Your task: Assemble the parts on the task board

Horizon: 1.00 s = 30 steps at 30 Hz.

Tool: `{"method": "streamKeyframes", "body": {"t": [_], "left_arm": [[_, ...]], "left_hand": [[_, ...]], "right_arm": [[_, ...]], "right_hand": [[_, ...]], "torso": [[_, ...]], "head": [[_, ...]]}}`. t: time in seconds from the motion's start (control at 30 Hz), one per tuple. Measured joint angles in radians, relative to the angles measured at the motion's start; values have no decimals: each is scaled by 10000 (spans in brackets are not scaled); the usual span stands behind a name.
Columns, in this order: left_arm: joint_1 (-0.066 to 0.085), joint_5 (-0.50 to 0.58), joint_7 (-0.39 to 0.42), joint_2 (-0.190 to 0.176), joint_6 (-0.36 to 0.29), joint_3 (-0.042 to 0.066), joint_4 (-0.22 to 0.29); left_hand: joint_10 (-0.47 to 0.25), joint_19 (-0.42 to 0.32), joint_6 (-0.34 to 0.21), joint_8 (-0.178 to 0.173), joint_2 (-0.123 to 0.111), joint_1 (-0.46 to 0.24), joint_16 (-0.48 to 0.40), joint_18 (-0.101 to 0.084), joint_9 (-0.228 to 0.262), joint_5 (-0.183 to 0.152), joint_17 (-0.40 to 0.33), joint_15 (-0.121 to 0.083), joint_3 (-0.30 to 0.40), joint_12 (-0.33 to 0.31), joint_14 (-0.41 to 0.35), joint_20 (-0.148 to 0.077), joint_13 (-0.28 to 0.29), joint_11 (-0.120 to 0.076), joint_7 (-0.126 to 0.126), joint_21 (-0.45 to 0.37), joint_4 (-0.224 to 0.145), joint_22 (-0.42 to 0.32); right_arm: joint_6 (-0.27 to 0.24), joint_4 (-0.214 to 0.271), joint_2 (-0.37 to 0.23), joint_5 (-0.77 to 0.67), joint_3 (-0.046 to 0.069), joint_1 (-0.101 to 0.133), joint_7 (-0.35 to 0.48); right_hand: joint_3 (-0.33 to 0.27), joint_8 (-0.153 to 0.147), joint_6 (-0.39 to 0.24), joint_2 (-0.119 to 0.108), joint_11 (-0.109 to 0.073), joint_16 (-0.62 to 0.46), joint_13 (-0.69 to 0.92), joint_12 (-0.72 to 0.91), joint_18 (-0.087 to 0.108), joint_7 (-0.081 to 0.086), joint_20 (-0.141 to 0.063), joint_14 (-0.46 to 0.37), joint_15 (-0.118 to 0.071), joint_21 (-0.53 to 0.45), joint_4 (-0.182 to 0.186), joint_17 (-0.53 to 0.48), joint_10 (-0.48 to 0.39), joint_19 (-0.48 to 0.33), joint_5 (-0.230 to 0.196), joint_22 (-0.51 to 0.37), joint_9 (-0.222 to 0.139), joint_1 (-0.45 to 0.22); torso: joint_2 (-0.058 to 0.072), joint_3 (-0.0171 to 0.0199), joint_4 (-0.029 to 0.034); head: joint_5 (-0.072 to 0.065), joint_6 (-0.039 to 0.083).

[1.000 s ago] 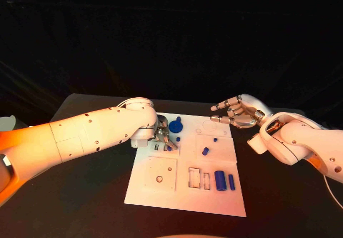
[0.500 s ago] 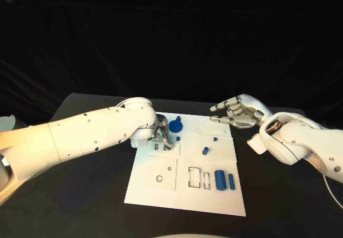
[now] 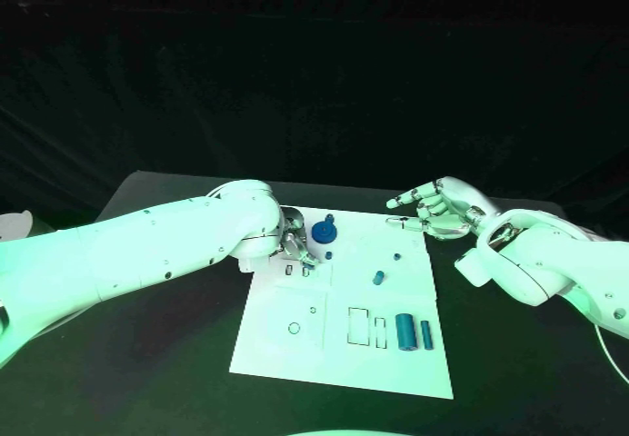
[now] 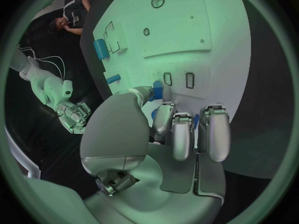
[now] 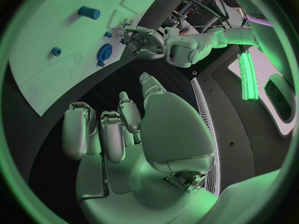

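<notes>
White task board unmoved at table centre, long axis running 12 to 6 o'clock. Left hand still low over the board's 11 o'clock corner, shifted slightly toward 12 o'clock since the earlier frames; fingers curled around a small blue part, grip not clearly readable. Right hand still raised off the 1 o'clock corner, fingers apart, grasping nothing. Blue cylinder lying near 5 o'clock, long axis 12 to 6. Round blue part beside the left hand.

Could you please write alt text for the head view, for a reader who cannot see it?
The left hand works at the far left part of the white task board, beside a round blue part. The right hand hovers empty by the far right corner.
</notes>
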Motion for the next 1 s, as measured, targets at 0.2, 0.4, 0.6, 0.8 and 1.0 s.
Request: {"method": "streamKeyframes", "body": {"t": [0.2, 0.4, 0.6, 0.8, 1.0], "left_arm": [[-100, -7, -1, -75, -147, 0, 3], [-185, -55, -2, -100, -176, -6, -29], [-229, -334, -2, -99, -182, 1, 20], [-258, -647, 9, -129, -160, 10, 135], [-270, -836, 21, -179, -70, 17, 220]], "left_hand": [[0, 0, 2, 0, 12, -67, 0, -76, 24, -1, -1, 0, 43, 38, 0, 0, 44, 0, -1, 38, -42, 0], [0, 0, 4, -1, -1, -80, 0, -75, 33, -6, -1, 0, 52, 38, 0, 0, 44, 0, -1, 38, -52, 8], [0, 0, 36, -1, -83, -162, 0, -76, 45, -8, -2, 0, 111, 38, 0, 0, 43, 0, -2, 38, -112, 7], [-1, 0, 37, -2, -133, -211, 0, -75, 56, -10, -2, 0, 203, 38, 0, 0, 42, 1, -1, 38, -204, 7], [-6, -1, 37, -6, -156, -234, 0, -76, 51, -29, -3, 0, 252, 38, 0, 0, 41, 6, -1, 78, -254, 6]], "right_arm": [[35, -9, 8, -1, -5, -30, -7], [51, -9, 9, -1, -6, -39, -9], [79, -9, 4, -2, -6, -46, -17], [120, -9, 4, -2, -7, -52, -30], [157, -9, 4, -2, -7, -56, -39]], "right_hand": [[0, 0, 0, 0, 0, 0, 1, 0, 0, 0, 0, 0, 0, 0, 0, -1, 0, 0, 0, 0, -1, 0], [0, 0, 0, 0, 0, 0, -8, 0, 1, 0, 0, 0, 0, 0, 0, -1, 0, 0, 0, 1, -1, 0], [0, 0, 0, 0, 0, 0, -7, 0, 0, 0, 0, 0, 0, 0, 0, -2, 0, 0, 40, 1, -2, 0], [0, 0, 0, 0, 0, 0, -6, 0, 0, 0, 0, 0, 0, 0, 1, -3, 0, 1, 40, 1, -2, 0], [1, 0, 0, 0, 0, 0, -5, 0, 0, 0, 0, 0, 0, 0, 1, -3, 0, 0, 40, 1, -3, 0]], "torso": [[1, 1, 6], [2, -3, -6], [3, -10, -12], [5, -16, -7], [8, -16, -2]], "head": [[34, -12], [35, -34], [35, -42], [22, -56], [38, -78]]}}
